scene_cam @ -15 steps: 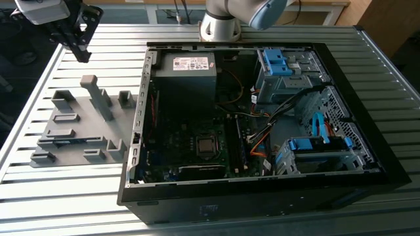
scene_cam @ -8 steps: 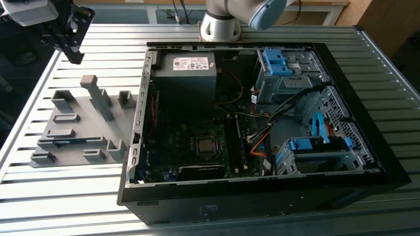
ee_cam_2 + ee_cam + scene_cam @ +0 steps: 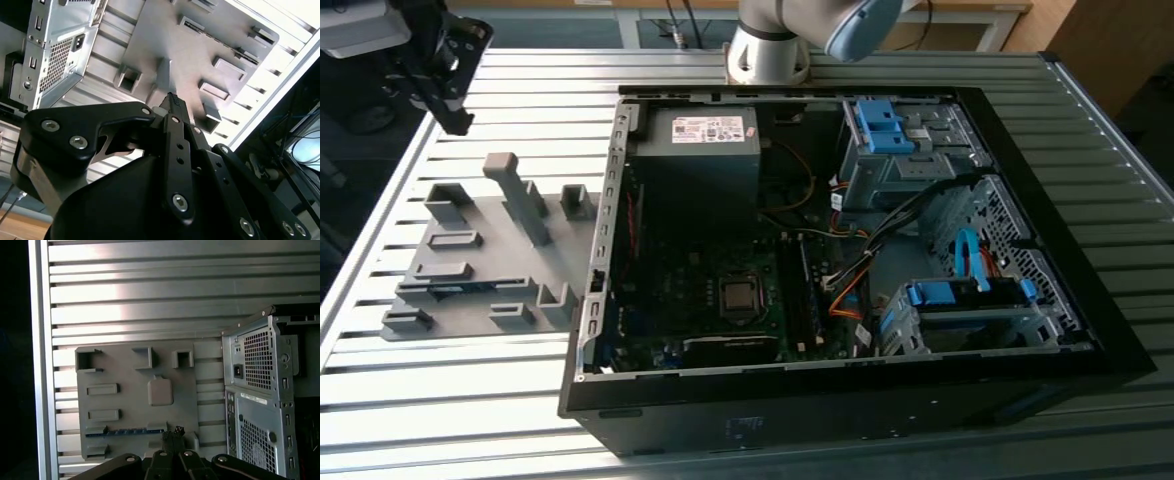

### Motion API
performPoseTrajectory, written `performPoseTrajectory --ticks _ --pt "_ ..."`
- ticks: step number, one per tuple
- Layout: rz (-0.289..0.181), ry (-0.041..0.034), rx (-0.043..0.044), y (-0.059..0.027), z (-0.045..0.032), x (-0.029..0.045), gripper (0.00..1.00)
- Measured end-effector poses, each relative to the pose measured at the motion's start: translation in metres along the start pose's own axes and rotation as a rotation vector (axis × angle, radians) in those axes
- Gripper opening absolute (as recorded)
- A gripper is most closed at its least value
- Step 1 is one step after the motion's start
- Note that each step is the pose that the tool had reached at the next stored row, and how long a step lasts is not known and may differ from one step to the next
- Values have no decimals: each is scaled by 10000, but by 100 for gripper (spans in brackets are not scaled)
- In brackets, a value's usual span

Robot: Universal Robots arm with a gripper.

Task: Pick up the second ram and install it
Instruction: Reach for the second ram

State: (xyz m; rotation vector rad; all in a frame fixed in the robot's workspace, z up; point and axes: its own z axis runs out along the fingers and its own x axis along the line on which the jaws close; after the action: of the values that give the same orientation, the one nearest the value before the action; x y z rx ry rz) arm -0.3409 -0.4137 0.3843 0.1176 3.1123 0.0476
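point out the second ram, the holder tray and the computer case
second ram (image 3: 125, 431), first wrist view, mid-stick
holder tray (image 3: 127, 402), first wrist view, bare plate
computer case (image 3: 827, 405), exterior view, outer side wall

The matte black linkage gripper is showing silver screw heads; the silver-grey arm is wearing a pale-blue cap.

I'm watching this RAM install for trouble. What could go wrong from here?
1. The second ram lies low in the holder tray, beside raised grey blocks; the gripper, jaws shut, might strike them.
2. The tall post stands nearby and could be clipped.
3. Loose cables lie beside the motherboard and might snag the stick.
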Motion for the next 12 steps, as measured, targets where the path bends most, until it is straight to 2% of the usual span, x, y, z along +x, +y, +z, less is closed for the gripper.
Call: performPoseTrajectory --ticks 6,12 --pt "0 1 1 -80 -1 162 11" --pt "1 1 0 -117 -4 432 11"
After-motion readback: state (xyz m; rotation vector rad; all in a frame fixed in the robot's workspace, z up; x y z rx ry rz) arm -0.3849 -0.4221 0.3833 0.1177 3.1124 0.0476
